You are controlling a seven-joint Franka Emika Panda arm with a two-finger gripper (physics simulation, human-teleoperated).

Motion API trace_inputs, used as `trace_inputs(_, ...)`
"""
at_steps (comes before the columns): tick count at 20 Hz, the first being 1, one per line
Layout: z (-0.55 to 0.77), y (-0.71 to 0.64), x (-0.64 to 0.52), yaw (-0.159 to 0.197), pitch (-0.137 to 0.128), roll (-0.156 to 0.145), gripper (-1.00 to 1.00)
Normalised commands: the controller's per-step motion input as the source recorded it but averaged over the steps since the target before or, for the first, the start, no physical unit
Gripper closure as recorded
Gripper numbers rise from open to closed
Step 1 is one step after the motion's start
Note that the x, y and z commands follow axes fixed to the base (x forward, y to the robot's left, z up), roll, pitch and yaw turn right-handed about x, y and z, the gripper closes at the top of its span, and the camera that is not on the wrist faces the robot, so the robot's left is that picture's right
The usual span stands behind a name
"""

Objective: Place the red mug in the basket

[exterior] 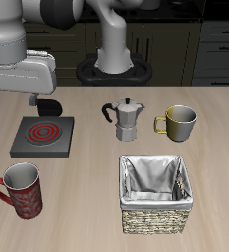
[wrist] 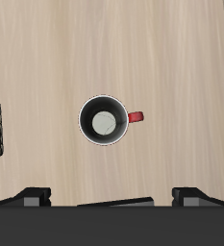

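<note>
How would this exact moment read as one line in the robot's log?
stage: before grasp | gripper: open, above red mug | red mug: upright on table, untouched | basket: nothing inside

dark-red mug (exterior: 21,190) with white swirls, grey inside; tan-brown wicker basket (exterior: 155,219) lined grey-white; olive-yellow mug (exterior: 179,122); black stove plate (exterior: 42,137) with red spiral rings; silver moka pot (exterior: 127,120).

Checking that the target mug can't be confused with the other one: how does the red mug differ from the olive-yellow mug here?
The red mug is dark red with a pale swirl pattern; the olive-yellow mug is plain. The red mug looks taller than the olive-yellow mug. The red mug stands near the table's front edge, below the stove plate; the olive-yellow mug stands farther back, beside the moka pot. Both stand upright, empty, with loop handles.
</note>
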Motion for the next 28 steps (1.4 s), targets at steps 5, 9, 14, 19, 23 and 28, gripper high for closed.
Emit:
trace_inputs(5, 0.05, -0.01, 0.10, -0.050, -0.014, 0.071, -1.00)
trace_inputs(9, 0.09, -0.08, 0.08, -0.037, -0.024, 0.011, -1.00)
trace_inputs(14, 0.04, -0.07, 0.01, -0.008, -0.016, -0.024, -1.00)
trace_inputs(19, -0.15, -0.09, 0.00, -0.017, 0.005, -0.029, -1.00)
trace_inputs(23, -0.20, -0.10, -0.01, 0.003, -0.001, -0.025, -1.00)
trace_inputs(28, -0.24, -0.12, -0.01, 0.024, -0.023, -0.056, -1.00)
